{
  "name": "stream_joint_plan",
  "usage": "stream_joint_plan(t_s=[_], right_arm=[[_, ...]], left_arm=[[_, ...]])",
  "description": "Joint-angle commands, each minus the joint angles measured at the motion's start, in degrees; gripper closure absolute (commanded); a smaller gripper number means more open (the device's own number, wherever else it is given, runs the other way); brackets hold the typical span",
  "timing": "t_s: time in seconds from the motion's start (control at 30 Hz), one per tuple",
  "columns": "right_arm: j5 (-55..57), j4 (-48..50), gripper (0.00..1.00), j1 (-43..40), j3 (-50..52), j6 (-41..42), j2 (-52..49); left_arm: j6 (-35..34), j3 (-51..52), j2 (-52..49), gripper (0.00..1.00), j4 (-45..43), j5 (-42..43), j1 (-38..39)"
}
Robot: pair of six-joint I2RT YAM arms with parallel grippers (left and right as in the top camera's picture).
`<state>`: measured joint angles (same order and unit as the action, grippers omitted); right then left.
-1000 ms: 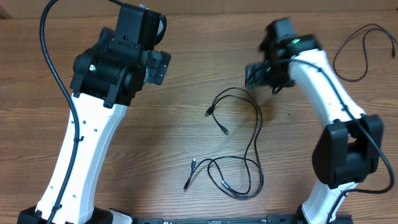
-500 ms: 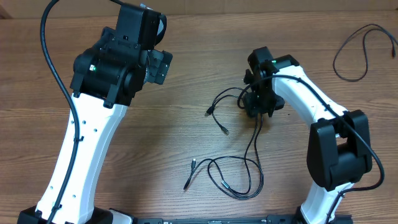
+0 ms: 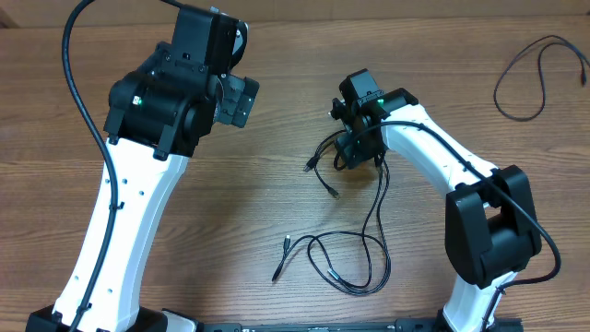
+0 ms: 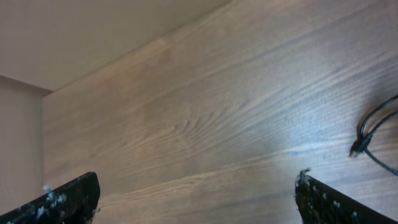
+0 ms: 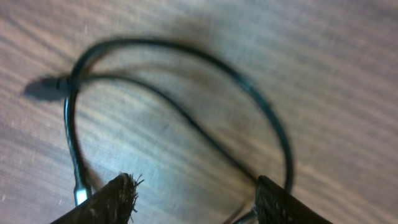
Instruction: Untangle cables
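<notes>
- Cables (image 3: 379,195) lie tangled mid-table (image 3: 277,184) in the overhead view. My right gripper (image 3: 355,152) sits over their upper loop and covers part of it. My left gripper (image 3: 241,100) is well apart from them. A lone cable (image 3: 521,88) in the far right corner is cut off by the frame edge.
- Left wrist: my fingers (image 4: 68,199) are spread wide with nothing between them, and only their tips show. One plug end (image 4: 357,148) pokes in at the right edge.
- Right wrist: my fingers (image 5: 106,202) are apart, straddling a blurred cable loop (image 5: 186,118) without touching it.
</notes>
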<state>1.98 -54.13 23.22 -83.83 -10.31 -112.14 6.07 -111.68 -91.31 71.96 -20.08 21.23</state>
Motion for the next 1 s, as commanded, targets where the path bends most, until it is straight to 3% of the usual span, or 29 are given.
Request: stream_joint_plan(t_s=[0.0, 0.27, 0.5, 0.77, 0.8, 0.87, 0.9, 0.97], right_arm=[[0.92, 1.18, 0.39, -0.48, 0.15, -3.78, 0.81], [0.07, 1.75, 0.38, -0.48, 0.26, -5.2, 0.79], [-2.32, 8.11, 0.38, -0.46, 4.61, -5.14, 0.79], [-2.49, 11.47, 0.43, -0.46, 9.22, -4.7, 0.79], [-3.39, 10.91, 0.5, -0.46, 9.22, -4.7, 0.79], [-5.53, 9.73, 0.76, -0.46, 9.2, -4.72, 0.79], [-5.75, 9.68, 0.96, -0.46, 9.2, -4.74, 0.79], [-5.75, 9.7, 0.96, -0.46, 9.2, -3.74, 0.79]], left_arm=[[-0.92, 0.15, -0.31, 0.0, 0.92, 0.63, -0.33], [-0.94, 0.15, -0.31, 0.0, 1.01, 0.66, -0.33], [-0.92, 0.15, -0.31, 0.0, 1.57, 0.66, -0.33], [-0.92, 0.15, -0.31, 0.0, 1.49, 0.63, -0.33], [-0.92, 0.15, -0.31, 0.0, 1.46, 0.66, -0.33], [-0.92, 0.15, -0.33, 0.0, 1.42, 0.66, -0.33], [-0.94, 0.15, -0.31, 0.0, 1.42, 0.63, -0.33], [-0.94, 0.15, -0.31, 0.0, 1.46, 0.66, -0.33]])
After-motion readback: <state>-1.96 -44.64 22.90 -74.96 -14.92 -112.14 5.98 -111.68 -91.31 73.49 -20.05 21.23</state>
